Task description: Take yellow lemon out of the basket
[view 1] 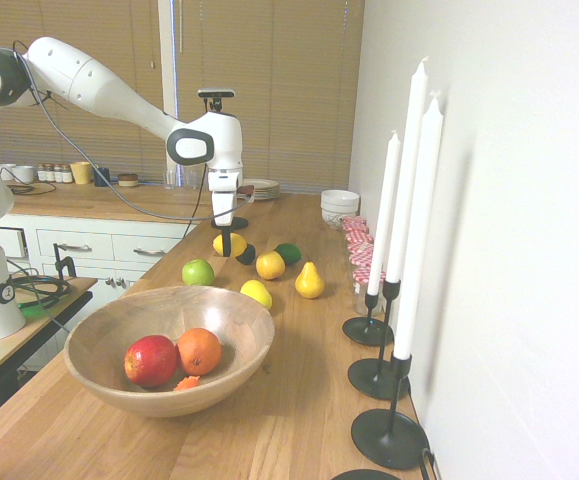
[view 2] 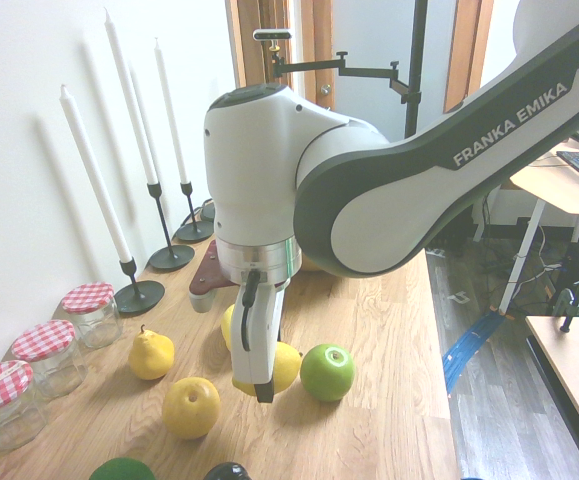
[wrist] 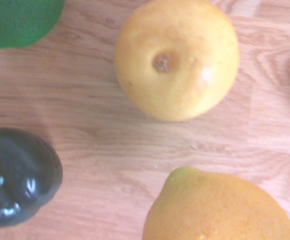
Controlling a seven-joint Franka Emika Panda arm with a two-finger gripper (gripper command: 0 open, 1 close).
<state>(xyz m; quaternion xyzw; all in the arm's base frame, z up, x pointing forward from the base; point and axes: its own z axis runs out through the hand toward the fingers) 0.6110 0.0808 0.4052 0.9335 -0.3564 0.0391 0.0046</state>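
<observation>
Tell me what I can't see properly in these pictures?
- Basket: mostly behind the robot arm in the second outside view.
- Small lemon: partly behind the gripper there.
- Green avocado: cut off by the wrist picture's edge.
- Jar lids: too small for detail in the first outside view.

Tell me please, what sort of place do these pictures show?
Probably a kitchen, or a room set up like one. A wooden counter runs along the wall with a big bowl of fruit on it, a stack of plates stands farther back, and white drawers sit below a worktop.
</observation>
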